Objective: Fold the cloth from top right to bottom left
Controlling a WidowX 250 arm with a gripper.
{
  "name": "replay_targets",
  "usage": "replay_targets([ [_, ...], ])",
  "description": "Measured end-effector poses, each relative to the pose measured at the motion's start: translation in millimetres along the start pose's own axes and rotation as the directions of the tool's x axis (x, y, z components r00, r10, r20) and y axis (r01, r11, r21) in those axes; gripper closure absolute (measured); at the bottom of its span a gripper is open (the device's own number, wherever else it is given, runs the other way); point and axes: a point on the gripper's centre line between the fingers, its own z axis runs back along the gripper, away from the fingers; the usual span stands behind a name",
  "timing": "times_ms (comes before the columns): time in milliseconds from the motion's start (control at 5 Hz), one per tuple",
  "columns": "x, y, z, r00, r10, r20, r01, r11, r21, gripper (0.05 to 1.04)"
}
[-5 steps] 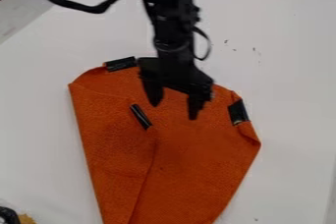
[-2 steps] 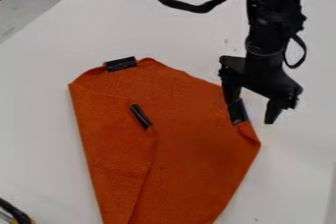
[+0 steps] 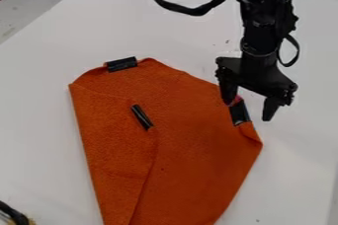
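Though partly off-view, orange cloth (image 3: 198, 150).

Over the second before now, the gripper (image 3: 249, 111) has swung from the 12 o'clock part of the cloth (image 3: 191, 145) to its 2 o'clock edge, one finger by the black tab (image 3: 239, 112) there; in the last part it has eased slightly toward 10 o'clock; the arm's cable (image 3: 178, 8) has shifted toward 3 o'clock with it; the cloth's 1 o'clock edge has come uncovered; a small red patch (image 3: 235, 100) has appeared beside that tab; the dark object (image 3: 13, 213) at the view's corner between 7 and 8 o'clock has changed outline, now a slanting strip.
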Motion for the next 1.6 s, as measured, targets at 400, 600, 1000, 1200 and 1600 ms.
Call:
replay_targets([
  [400, 3, 1, -20, 1.0, 0.005, -0.024, -0.005, 0.999, -0.032, 0.083],
  [600, 7, 2, -26, 0.999, -0.003, -0.034, 0.001, 0.999, -0.051, 0.135],
  [1000, 8, 6, -26, 0.998, -0.016, -0.056, 0.012, 0.998, -0.063, 0.689],
  [1200, 6, 8, -26, 0.998, 0.008, -0.069, -0.011, 0.999, -0.048, 0.877],
  [1600, -7, 13, 37, 0.989, 0.141, 0.049, -0.145, 0.986, 0.077, 1.013],
])
